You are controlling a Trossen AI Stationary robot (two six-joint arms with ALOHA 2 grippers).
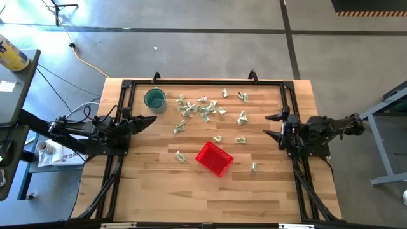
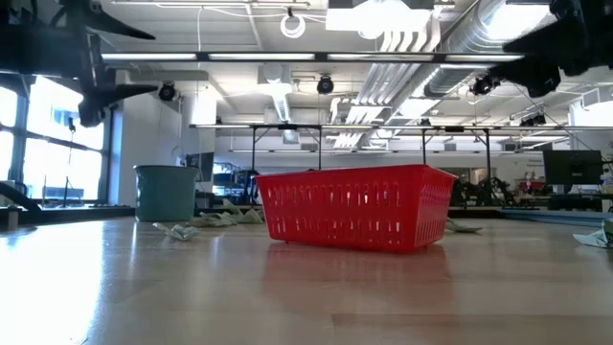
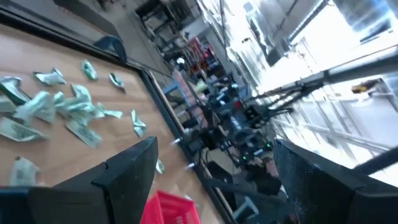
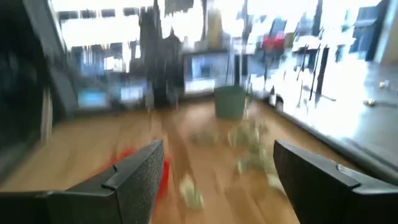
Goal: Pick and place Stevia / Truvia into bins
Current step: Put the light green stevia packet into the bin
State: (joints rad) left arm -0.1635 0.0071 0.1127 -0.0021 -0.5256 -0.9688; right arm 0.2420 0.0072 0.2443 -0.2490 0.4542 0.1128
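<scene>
Both my arms sit nearest the low camera. High view: my left gripper (image 1: 151, 119) hangs at the left edge of the tabletop (image 1: 152, 191), jaws apart, holding nothing. My right gripper (image 1: 269, 125) hangs at the right edge, jaws also apart and empty. The red basket (image 1: 213, 158) sits near the tabletop's middle, turned at an angle. Stevia sachets (image 1: 198, 108) lie scattered beyond it, mostly between the teal cup (image 1: 154, 99) and the right arm; a few strays lie close to the basket.

Low view: basket (image 2: 354, 205) upright, cup (image 2: 166, 192) behind it to one side, sachets (image 2: 182, 230) flat on the wood.

Left wrist view: fingers (image 3: 127, 171) spread, sachets (image 3: 62, 109) ahead, basket corner (image 3: 169, 208) between them.

Right wrist view: blurred; fingers (image 4: 137, 168) spread, cup (image 4: 230, 101) far off.
</scene>
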